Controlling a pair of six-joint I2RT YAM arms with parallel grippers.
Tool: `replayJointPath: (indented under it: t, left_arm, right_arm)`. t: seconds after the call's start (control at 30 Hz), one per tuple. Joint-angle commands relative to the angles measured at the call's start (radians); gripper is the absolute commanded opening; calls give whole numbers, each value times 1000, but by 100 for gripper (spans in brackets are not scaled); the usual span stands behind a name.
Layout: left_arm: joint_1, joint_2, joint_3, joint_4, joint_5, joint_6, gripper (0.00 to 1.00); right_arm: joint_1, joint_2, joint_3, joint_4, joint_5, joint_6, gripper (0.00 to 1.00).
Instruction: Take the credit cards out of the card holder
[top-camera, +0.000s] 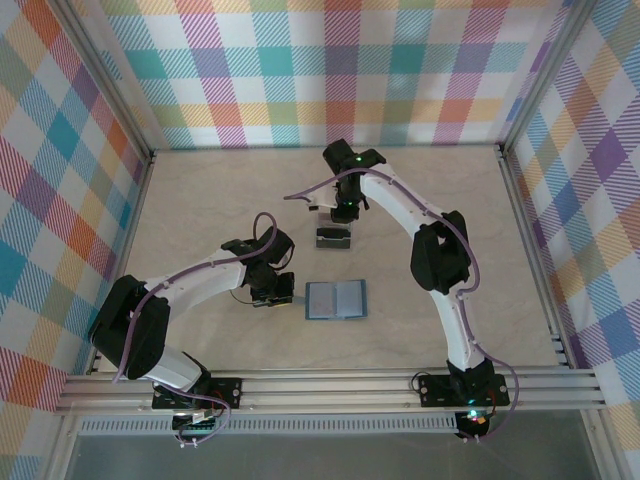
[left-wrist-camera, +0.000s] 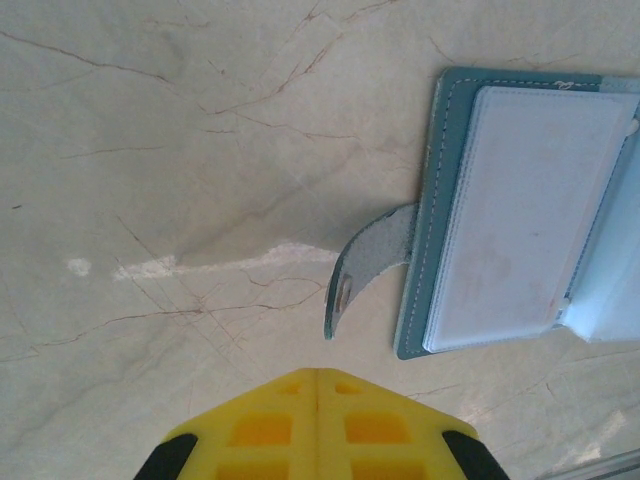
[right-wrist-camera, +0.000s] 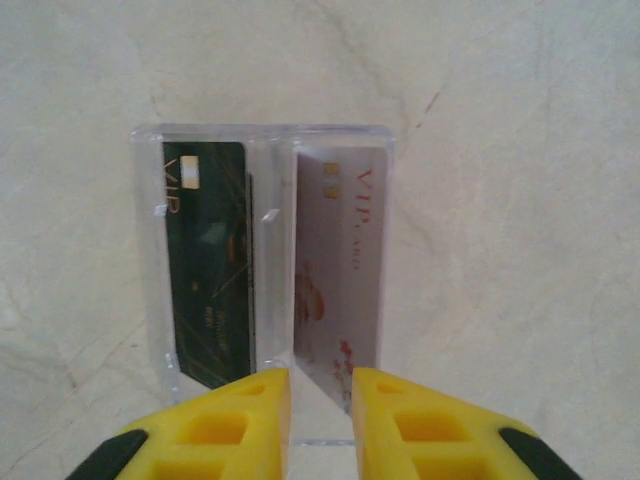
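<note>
Nearest the arm bases, the left gripper (left-wrist-camera: 318, 385) has its yellow fingers pressed flat together on nothing. It hangs over the pale marbled table (left-wrist-camera: 150, 120) near the card holder (left-wrist-camera: 520, 210), a small teal-blue folding wallet lying open. Its snap strap (left-wrist-camera: 362, 262) curls up off the edge on the gripper's side. The pale grey-blue slotted inside looks flat and bare to me, but the far panel is cut off in the left wrist view, so I can't swear to it.

Further back, apart from the wallet, there's a clear rigid plastic box (right-wrist-camera: 272, 190) with two slots. One holds a dark green glossy credit card (right-wrist-camera: 205, 280), the other a silvery pale credit card (right-wrist-camera: 340, 260) with red VIP lettering. They stand tilted side by side, not touching. Over the box's far edge is the right gripper (right-wrist-camera: 320, 385), fingers parted a little, with the gap lined up on the pale card. I don't think it's pinching anything.

Handling-wise, the cards look thin, stiff, light and slick, and they're standing tilted in the slots. The box probably weighs next to nothing and would skate along with whatever gets pulled. My guess is to pin the box with one gripper and take a card by its upper edge at the slot mouth.
</note>
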Motion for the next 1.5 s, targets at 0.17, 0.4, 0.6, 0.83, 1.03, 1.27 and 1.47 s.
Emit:
replayJointPath:
  t: [0.17,0.4,0.6,0.83,1.03,1.27,1.47]
  left_arm:
    - [11,-18,-2,-23,-4,-20,0]
    - [11,-17,18,6,2,-17,0]
    - [12,11,56,34,19,-12,0]
    - [11,100,100,61,43,13,0]
    - [14,173,114,73,42,30,0]
    - [12,194,103,76,29,38,0]
    - [13,192,99,76,28,36,0]
  right_arm:
    - [7,-15,28,71,23,45,27]
    - [8,-100,-25,136,-17,305,37]
    - [6,-221,-182,252,-50,653,42]
    - [-6,-208,-187,199,-199,997,33]
    - [-11,-124,-168,112,-328,1195,25]
    - [-9,-111,-236,164,-315,1254,25]
    - [-13,-61,-202,147,-227,1265,32]
